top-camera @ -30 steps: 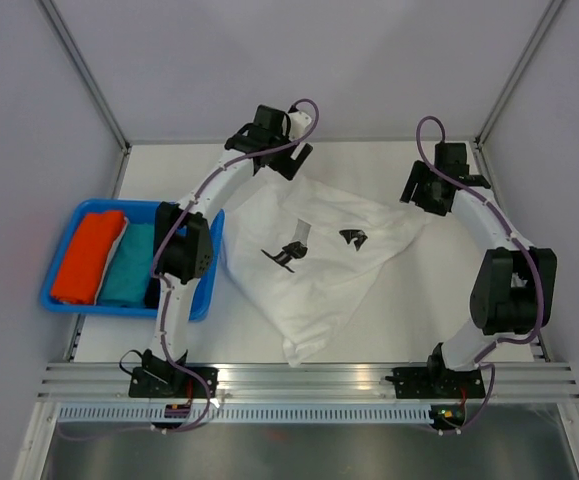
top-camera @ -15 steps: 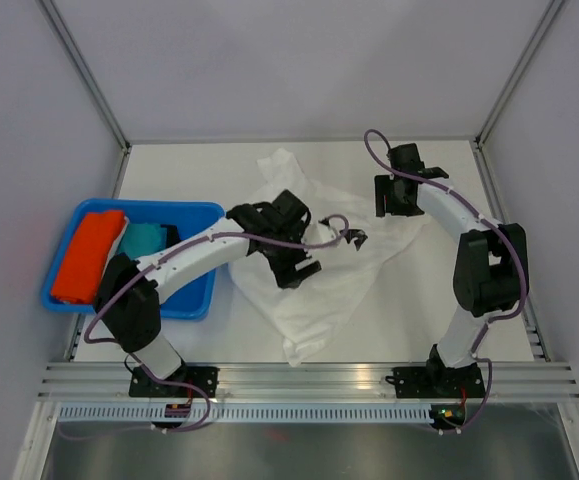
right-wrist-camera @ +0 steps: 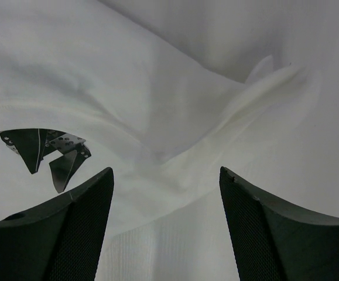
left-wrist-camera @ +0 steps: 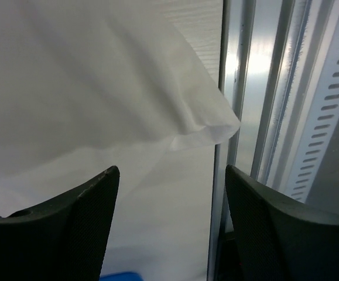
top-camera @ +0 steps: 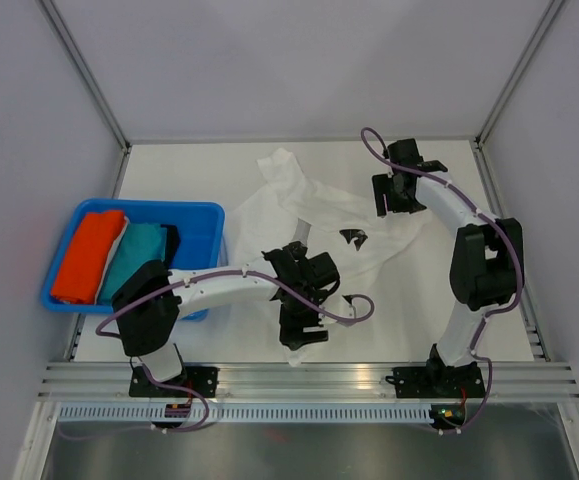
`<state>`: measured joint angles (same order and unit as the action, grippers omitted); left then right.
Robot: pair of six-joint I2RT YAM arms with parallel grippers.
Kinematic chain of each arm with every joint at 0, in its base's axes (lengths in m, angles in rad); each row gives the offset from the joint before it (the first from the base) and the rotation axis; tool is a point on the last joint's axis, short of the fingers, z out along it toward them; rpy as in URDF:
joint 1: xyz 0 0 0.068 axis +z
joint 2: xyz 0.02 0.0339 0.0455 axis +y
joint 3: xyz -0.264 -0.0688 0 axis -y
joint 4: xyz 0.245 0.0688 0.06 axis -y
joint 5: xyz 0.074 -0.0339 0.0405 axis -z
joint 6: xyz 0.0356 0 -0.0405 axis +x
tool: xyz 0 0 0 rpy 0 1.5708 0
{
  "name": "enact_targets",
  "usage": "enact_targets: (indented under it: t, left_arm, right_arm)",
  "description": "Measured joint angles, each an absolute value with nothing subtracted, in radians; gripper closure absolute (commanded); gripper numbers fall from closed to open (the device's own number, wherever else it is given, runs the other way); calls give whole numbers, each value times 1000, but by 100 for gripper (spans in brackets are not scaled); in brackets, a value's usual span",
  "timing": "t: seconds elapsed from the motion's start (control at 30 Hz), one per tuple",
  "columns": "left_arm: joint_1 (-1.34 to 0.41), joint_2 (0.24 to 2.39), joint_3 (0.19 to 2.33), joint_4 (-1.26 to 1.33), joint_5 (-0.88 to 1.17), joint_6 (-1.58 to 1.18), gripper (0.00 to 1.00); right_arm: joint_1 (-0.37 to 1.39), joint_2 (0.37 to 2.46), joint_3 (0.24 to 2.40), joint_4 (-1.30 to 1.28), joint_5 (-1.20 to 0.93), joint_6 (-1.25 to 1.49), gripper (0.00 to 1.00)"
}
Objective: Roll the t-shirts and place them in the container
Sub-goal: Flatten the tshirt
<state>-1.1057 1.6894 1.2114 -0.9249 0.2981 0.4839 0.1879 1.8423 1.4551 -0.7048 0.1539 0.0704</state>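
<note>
A white t-shirt (top-camera: 264, 225) with a small black angular print (top-camera: 352, 238) lies crumpled and spread across the middle of the table. My left gripper (top-camera: 304, 328) hangs open and empty over the shirt's near corner by the front rail. In the left wrist view (left-wrist-camera: 172, 225) that corner (left-wrist-camera: 213, 123) lies just beyond the fingers. My right gripper (top-camera: 393, 197) is open and empty above the shirt's far right part. In the right wrist view (right-wrist-camera: 166, 228) folds of the shirt (right-wrist-camera: 175, 105) and the print (right-wrist-camera: 40, 152) lie under it.
A blue bin (top-camera: 201, 210) stands at the left with a folded orange garment (top-camera: 87, 255) and a teal one (top-camera: 134, 260) in it. An aluminium rail (top-camera: 369, 375) runs along the near edge, also in the left wrist view (left-wrist-camera: 274, 88). Walls close in the table.
My left arm has swung from the table's far side across the shirt to its near corner. My right gripper has turned above the shirt. The shirt lies as it did before.
</note>
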Motion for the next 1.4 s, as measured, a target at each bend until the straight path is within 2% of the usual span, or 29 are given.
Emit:
enact_targets:
  t: [0.17, 0.27, 0.37, 0.4, 0.47, 0.5, 0.57, 0.6, 0.63, 0.83, 1.03, 1.4]
  left_arm:
    - [-1187, 1699, 1213, -927, 337, 465, 22]
    - [-1220, 1727, 1195, -901, 340, 456, 26]
    - [-1214, 1744, 1144, -854, 303, 441, 41]
    - [-1212, 1749, 1132, -843, 288, 435, 52]
    - [-1208, 1758, 1121, -817, 263, 419, 60]
    - [-1206, 1760, 1116, -797, 254, 410, 68]
    - [-1205, 1760, 1111, -764, 236, 393, 76]
    - [-1204, 1760, 1111, -748, 231, 388, 89]
    - [-1203, 1759, 1110, -735, 225, 384, 97]
    - [-1190, 1722, 1076, -690, 185, 382, 98]
    - [-1180, 1650, 1017, -686, 128, 384, 98]
    - [-1178, 1636, 1011, -688, 89, 390, 98]
  right_arm:
    - [187, 1876, 1489, -715, 165, 7, 23]
    - [187, 1897, 1490, -745, 209, -63, 24]
    - [187, 1897, 1474, -756, 241, -131, 25]
    - [187, 1893, 1467, -752, 242, -158, 25]
    - [187, 1879, 1448, -739, 237, -216, 27]
    - [187, 1870, 1443, -736, 231, -249, 28]
    - [188, 1848, 1428, -724, 200, -326, 25]
    - [188, 1841, 1423, -721, 191, -354, 25]
    - [188, 1833, 1415, -713, 186, -392, 25]
    - [196, 1839, 1384, -696, 176, -562, 25]
    - [231, 1932, 1394, -668, 224, -674, 25]
    - [269, 2024, 1436, -603, 273, -750, 27]
